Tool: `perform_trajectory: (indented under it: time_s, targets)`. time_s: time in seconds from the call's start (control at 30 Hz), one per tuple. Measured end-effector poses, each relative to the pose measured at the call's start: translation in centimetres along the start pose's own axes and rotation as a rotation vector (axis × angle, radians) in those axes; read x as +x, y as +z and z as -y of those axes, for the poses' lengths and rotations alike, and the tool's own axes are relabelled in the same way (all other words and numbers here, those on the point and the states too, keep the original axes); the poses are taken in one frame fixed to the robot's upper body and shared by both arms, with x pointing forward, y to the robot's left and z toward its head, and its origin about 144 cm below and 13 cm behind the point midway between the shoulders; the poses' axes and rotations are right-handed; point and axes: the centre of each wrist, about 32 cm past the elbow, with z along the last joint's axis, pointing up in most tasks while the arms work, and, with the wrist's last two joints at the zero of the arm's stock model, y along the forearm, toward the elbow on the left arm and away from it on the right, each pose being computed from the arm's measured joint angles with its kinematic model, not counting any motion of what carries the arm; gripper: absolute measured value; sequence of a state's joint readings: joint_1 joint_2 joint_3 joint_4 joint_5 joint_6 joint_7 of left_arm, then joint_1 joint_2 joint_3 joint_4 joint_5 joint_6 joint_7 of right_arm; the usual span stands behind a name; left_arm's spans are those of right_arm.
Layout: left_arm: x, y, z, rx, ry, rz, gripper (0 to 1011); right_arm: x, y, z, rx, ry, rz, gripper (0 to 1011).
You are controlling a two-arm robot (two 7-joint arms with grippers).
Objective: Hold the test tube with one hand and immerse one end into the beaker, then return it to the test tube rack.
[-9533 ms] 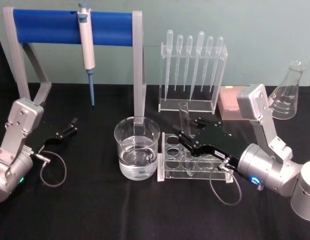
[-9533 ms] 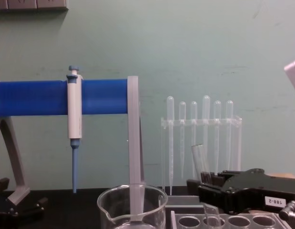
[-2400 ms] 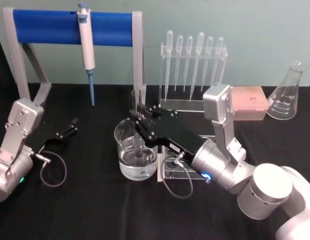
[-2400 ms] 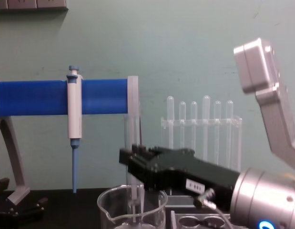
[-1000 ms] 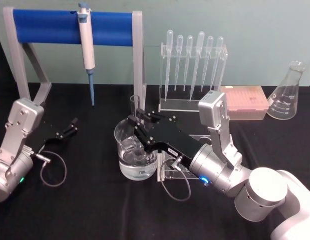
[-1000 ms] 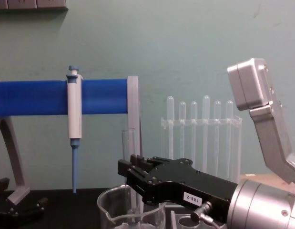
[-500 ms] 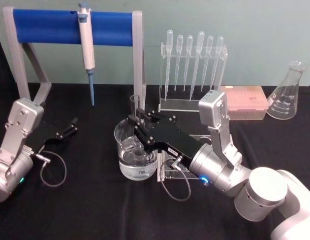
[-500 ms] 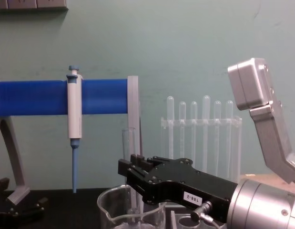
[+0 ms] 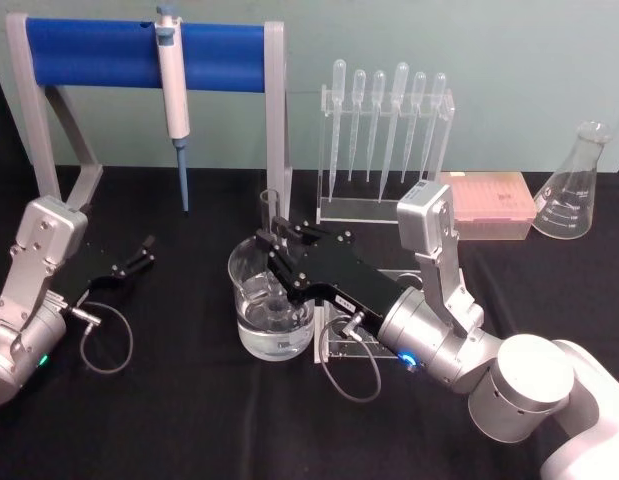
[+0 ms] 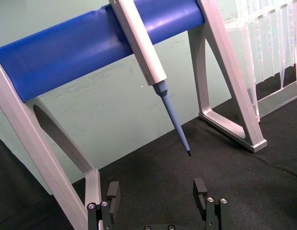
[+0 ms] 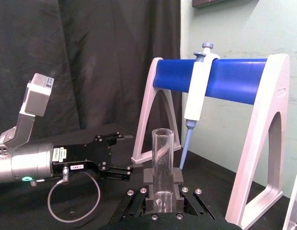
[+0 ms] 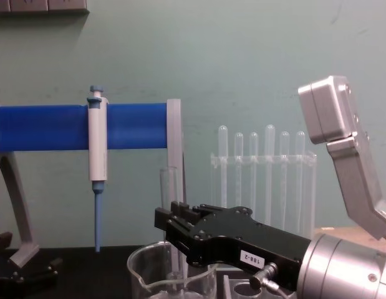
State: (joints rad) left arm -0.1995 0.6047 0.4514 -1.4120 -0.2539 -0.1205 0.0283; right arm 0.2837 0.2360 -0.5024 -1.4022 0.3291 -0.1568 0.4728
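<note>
The test tube (image 9: 268, 208) stands upright in my right gripper (image 9: 272, 236), which is shut on its middle. Its lower end reaches down inside the beaker (image 9: 251, 315), a wide glass holding clear water. From the chest, the test tube (image 12: 168, 187) rises above the black right gripper (image 12: 175, 219) and dips below the rim of the beaker (image 12: 143, 274). In the right wrist view the fingers of the right gripper (image 11: 162, 189) clamp the test tube (image 11: 162, 148). At the far left of the table my left gripper (image 9: 139, 255) rests parked; the left gripper (image 10: 157, 191) is open and holds nothing.
A clear tube rack (image 9: 334, 345) sits right of the beaker, partly under my right arm. Behind stand a blue-barred stand (image 9: 109, 55) with a hanging pipettor (image 9: 172, 80), a pipette rack (image 9: 384, 150), a pink box (image 9: 489, 200) and a flask (image 9: 569, 190).
The right gripper carried the test tube from the rack leftwards over the beaker and lowered it in. Over the last second it has barely moved. The left arm stayed still.
</note>
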Motion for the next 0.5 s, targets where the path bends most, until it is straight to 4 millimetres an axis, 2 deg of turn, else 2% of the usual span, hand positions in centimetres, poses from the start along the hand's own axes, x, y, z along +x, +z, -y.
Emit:
perform_trajectory:
  time_s: [0.5]
  targets:
    - [0.0, 0.0, 0.0, 0.0, 0.0, 0.0, 1000, 0.0, 0.0, 0.0, 0.0, 0.0, 0.0, 222]
